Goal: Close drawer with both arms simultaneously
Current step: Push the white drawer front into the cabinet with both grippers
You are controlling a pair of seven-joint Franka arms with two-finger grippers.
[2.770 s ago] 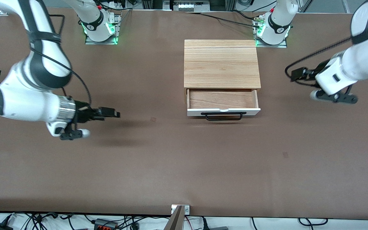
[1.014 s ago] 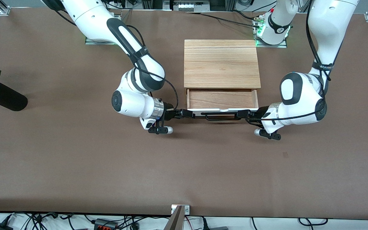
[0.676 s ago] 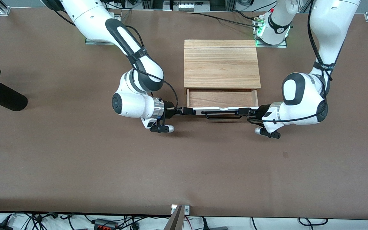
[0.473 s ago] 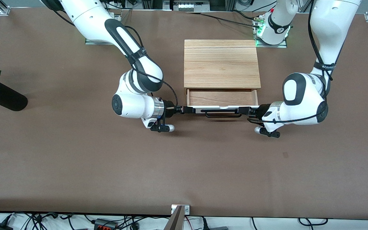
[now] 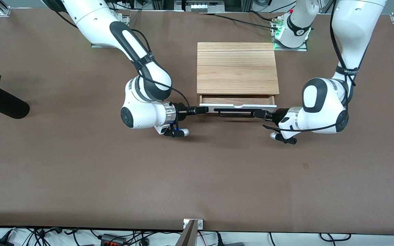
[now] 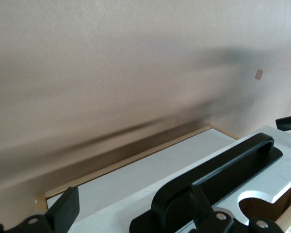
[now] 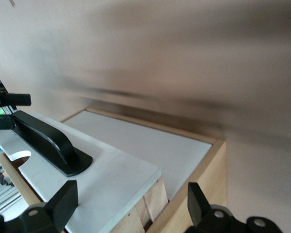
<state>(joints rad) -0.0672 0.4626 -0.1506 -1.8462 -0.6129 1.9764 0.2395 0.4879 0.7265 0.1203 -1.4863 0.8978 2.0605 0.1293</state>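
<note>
Seemingly, both open grippers touch the partly open drawer.

Both arms reach low toward mid-frame, wrists level, facing each other. The left tool sits right of centre, fingers spread; the right tool left of centre, fingers spread.

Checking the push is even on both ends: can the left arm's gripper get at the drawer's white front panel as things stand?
Probably yes. The left gripper is already at the drawer front, by the handle's end, fingers open, nothing between. The right gripper is at the other end.
</note>
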